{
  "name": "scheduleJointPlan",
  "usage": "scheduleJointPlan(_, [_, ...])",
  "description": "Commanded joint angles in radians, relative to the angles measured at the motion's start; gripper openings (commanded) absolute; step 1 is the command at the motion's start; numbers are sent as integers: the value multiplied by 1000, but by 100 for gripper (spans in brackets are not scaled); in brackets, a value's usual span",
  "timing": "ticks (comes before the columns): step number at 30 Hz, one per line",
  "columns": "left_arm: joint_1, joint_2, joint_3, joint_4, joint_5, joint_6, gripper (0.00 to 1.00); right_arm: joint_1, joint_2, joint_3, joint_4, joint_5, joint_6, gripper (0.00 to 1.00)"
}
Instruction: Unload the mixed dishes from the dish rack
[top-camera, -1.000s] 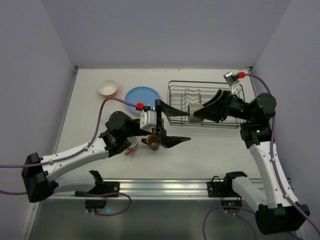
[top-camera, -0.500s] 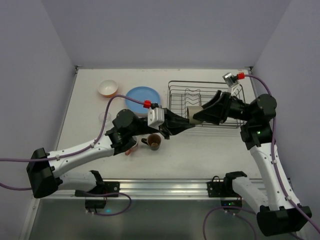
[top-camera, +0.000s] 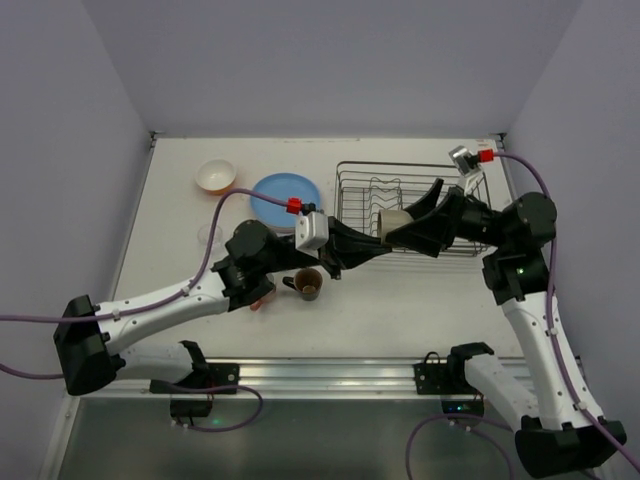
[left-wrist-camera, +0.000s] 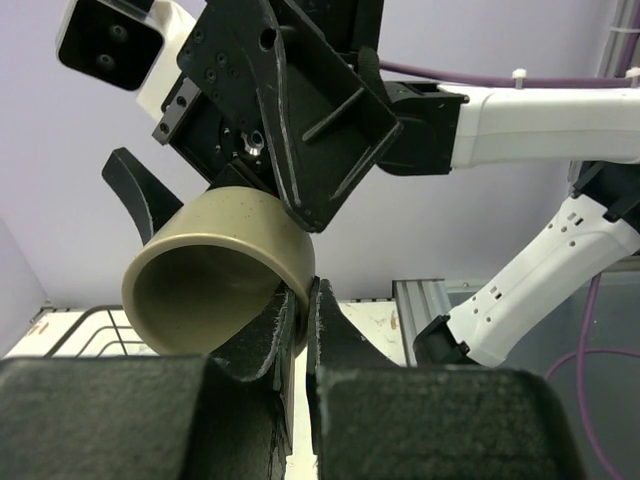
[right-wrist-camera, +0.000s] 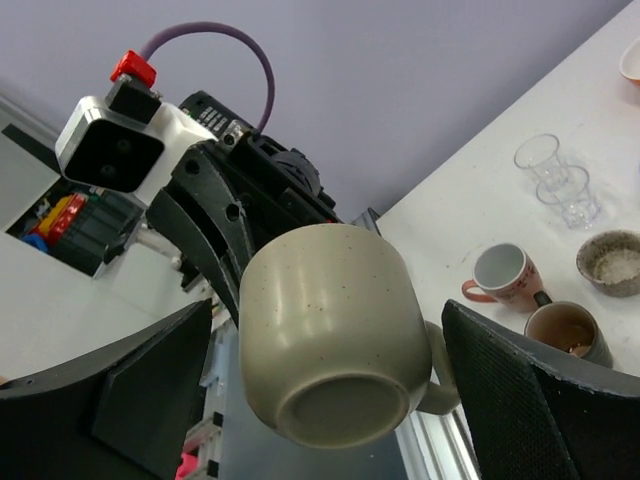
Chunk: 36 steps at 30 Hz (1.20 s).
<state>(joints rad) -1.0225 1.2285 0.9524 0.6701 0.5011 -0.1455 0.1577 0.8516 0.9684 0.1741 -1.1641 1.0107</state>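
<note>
Beige ceramic mug (left-wrist-camera: 215, 265) is pinched only by its rim in left hand (left-wrist-camera: 303, 300), right hand (right-wrist-camera: 328, 310) released, so slip and drop are risked.

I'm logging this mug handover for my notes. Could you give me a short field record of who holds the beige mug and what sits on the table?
beige mug: raised over the dish rack, between both tools
left tool: shut, pinching the mug's wall at the rim
right tool: open, one finger on each side of the mug, not clamping it
on table: blue plate, orange bowl, brown mug, pink mug, two glasses
</note>
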Motion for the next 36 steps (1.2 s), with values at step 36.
scheduleJointPlan(36, [719, 72, 247, -1627, -559, -206, 0, 0, -169, 130, -620, 492, -606, 99])
